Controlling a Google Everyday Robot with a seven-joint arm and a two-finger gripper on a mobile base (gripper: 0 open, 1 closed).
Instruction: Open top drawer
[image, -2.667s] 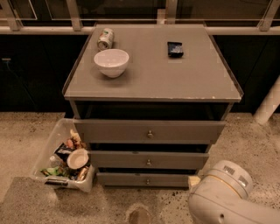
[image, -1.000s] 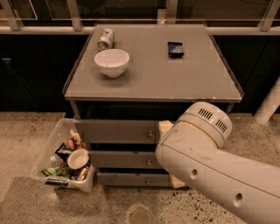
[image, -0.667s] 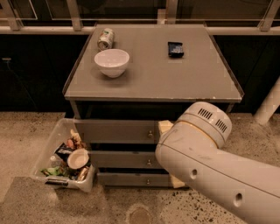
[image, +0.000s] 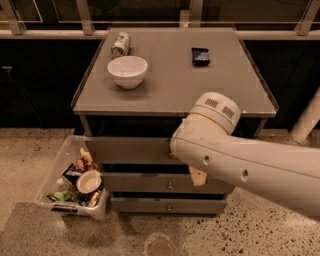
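Counter (image: 175, 87): smooth matt grey.
Top drawer (image: 127, 150): matt grey.
Bowl (image: 127, 71): glossy white.
Can (image: 120, 44): shiny metal.
Arm (image: 250, 167): smooth off-white plastic.
Tool (image: 197, 176): beige tip under Arm, by drawer fronts.

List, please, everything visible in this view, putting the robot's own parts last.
cabinet: one, grey, centre.
bowl: one, white, cabinet top, left.
can: one, silvery, lying back left on top.
small object: one, dark, back right on top.
top drawer: one, grey, partly behind arm.
lower drawers: two, grey, beneath it.
bin: one, clear, floor left, holding rubbish.
arm: one, white, across drawer fronts.
end effector: one, mostly hidden behind arm.
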